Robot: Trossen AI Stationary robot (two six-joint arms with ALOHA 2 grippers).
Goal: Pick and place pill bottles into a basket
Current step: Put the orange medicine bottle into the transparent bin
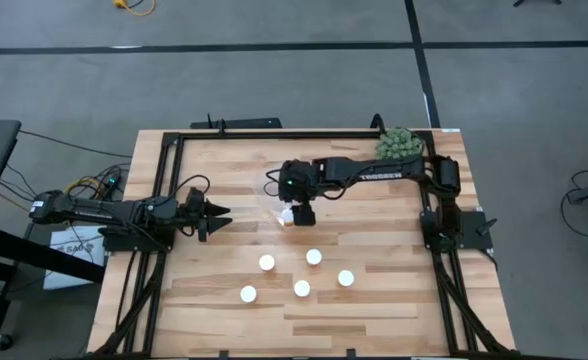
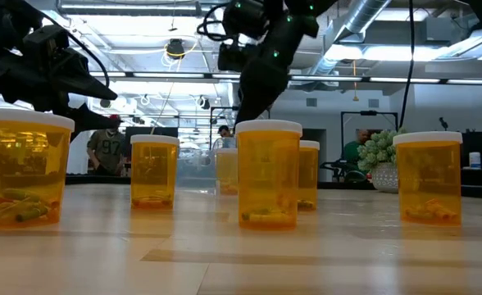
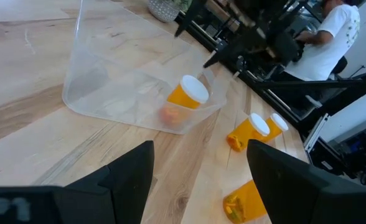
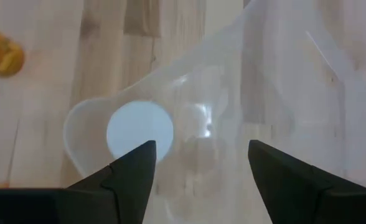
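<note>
The clear basket [image 1: 271, 200] stands mid-table; it also shows in the left wrist view [image 3: 108, 81] and the right wrist view [image 4: 264, 93]. One orange pill bottle with a white cap [image 3: 186, 94] stands upright in a corner of it, and its cap [image 4: 139, 132] lies below my right fingers. My right gripper [image 1: 300, 214] points down over that corner, open [image 4: 198, 180], and touches nothing. Several more bottles [image 1: 301, 288] stand on the table nearer the front edge. My left gripper [image 1: 219, 214] is open and empty [image 3: 198, 180], left of the basket and pointing at it.
A green spiky plant ball [image 1: 399, 143] sits at the far right corner, by the right arm's base. A dark frame [image 1: 164, 150] runs round the table. In the low view the bottles [image 2: 268, 172] stand in a row across the front, and people stand in the room behind.
</note>
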